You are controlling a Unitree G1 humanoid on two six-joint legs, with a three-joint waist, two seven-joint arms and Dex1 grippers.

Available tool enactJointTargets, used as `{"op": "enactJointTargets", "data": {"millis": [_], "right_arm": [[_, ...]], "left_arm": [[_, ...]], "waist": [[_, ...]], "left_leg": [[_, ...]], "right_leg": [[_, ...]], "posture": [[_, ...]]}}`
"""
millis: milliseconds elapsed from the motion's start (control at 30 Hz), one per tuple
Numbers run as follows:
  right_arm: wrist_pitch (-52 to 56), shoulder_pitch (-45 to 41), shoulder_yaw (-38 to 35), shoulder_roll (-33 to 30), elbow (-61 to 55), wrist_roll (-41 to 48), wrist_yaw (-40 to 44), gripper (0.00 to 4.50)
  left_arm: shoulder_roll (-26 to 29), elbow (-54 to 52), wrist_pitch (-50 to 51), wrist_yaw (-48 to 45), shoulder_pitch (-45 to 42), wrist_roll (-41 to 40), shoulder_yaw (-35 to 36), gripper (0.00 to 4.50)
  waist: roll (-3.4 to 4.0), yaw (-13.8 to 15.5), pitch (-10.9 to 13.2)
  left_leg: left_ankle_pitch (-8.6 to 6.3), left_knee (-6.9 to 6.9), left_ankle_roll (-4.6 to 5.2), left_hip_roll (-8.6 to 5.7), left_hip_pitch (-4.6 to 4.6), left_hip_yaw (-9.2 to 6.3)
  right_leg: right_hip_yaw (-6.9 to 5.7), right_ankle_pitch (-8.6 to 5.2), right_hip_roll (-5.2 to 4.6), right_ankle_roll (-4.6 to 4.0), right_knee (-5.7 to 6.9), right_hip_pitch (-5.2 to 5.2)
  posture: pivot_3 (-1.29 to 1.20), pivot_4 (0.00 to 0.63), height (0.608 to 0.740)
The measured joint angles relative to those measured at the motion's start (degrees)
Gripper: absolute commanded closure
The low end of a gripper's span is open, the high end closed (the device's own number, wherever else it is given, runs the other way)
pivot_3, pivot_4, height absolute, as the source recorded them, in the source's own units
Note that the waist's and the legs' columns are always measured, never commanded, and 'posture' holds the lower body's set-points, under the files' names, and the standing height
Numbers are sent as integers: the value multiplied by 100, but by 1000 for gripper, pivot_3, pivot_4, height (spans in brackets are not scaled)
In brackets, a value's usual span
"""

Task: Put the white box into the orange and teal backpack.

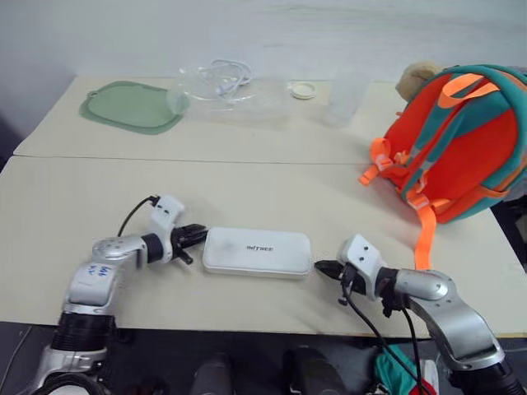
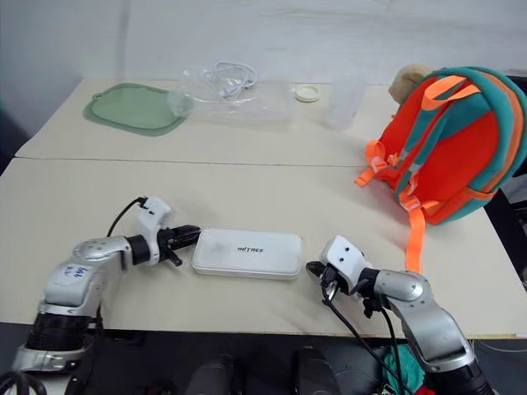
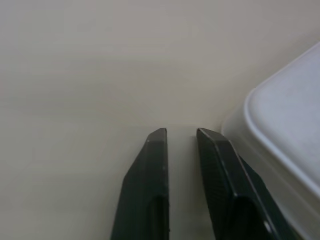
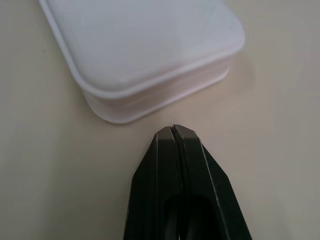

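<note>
White plastic, flat and long with rounded corners, the white box (image 1: 258,251) lies on the beige tabletop (image 1: 247,185) between both arms, not yet lifted. The left gripper (image 1: 198,237) has its fingers (image 3: 150,175) slightly parted just beside one short end; the right gripper (image 1: 323,267), fingers pressed together, sits just off the other end, probably to brace or pinch it endwise. The orange and teal backpack (image 1: 461,148) stands well apart at the far right.
</note>
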Motion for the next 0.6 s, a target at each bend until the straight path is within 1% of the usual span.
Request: {"op": "enactJointTargets", "data": {"millis": [67,100,200,233,267,300,333,433,500,600], "right_arm": [[-4,26,-61,-49,0,55,29,4500],[-12,24,-68,-62,0,74,43,4500],[-94,-3,-71,-109,1,115,103,4500],[-134,-25,-70,-127,1,119,131,4500],[-156,-53,-70,-140,4,121,152,4500],[-177,-120,-52,-145,12,121,168,4500],[-227,-205,-25,-144,23,119,174,4500],[-299,-342,52,-144,179,101,183,4500],[-381,-385,155,-141,309,84,194,4500],[-481,-530,264,-127,463,51,202,4500]], "left_arm": [[296,271,478,-365,-122,-361,268,2165],[530,297,795,-600,-166,-561,294,1892],[1312,428,2113,-1418,-384,-1219,255,895],[1464,518,2483,-1602,-531,-1400,253,611],[1546,595,2835,-1702,-711,-1532,209,265],[1594,765,3233,-1723,-936,-1593,93,12],[1618,1000,3656,-1701,-1175,-1591,-93,12],[1535,1372,4374,-1621,-1697,-1586,-521,12],[1337,1581,4697,-1507,-1998,-1641,-689,12],[991,1951,4837,-1307,-2275,-1916,-849,12]], "waist": [[-3,-41,2],[-11,-45,7],[-21,-35,14],[-20,-23,14],[-22,-11,15],[-23,13,16],[-23,23,16],[-32,26,15],[-30,31,15],[-25,31,12]], "left_leg": [[0,-5,-5,6,-1,1],[1,-6,-9,9,-3,0],[1,-10,-16,11,-14,-1],[1,-9,-16,11,-15,0],[1,-8,-15,10,-15,0],[1,-5,-15,7,-15,-2],[0,-1,-12,1,-14,-3],[-1,0,-9,-1,-14,-5],[-2,1,-8,-6,-15,-4],[-2,6,-6,-7,-13,-4]], "right_leg": [[2,-3,7,-5,5,-7],[1,-4,12,-7,4,-10],[0,-7,14,-12,1,-20],[0,-7,13,-12,0,-20],[0,-7,13,-12,0,-20],[-2,-7,12,-12,0,-17],[-1,-7,10,-12,2,-16],[-2,-7,8,-11,1,-13],[-1,-7,3,-11,2,-12],[1,-7,-1,-9,4,-10]], "posture": [[0,150,740],[0,150,740],[0,150,740],[0,150,740],[0,150,740],[0,150,740],[0,150,740],[0,150,740],[0,150,740],[0,150,740]]}}
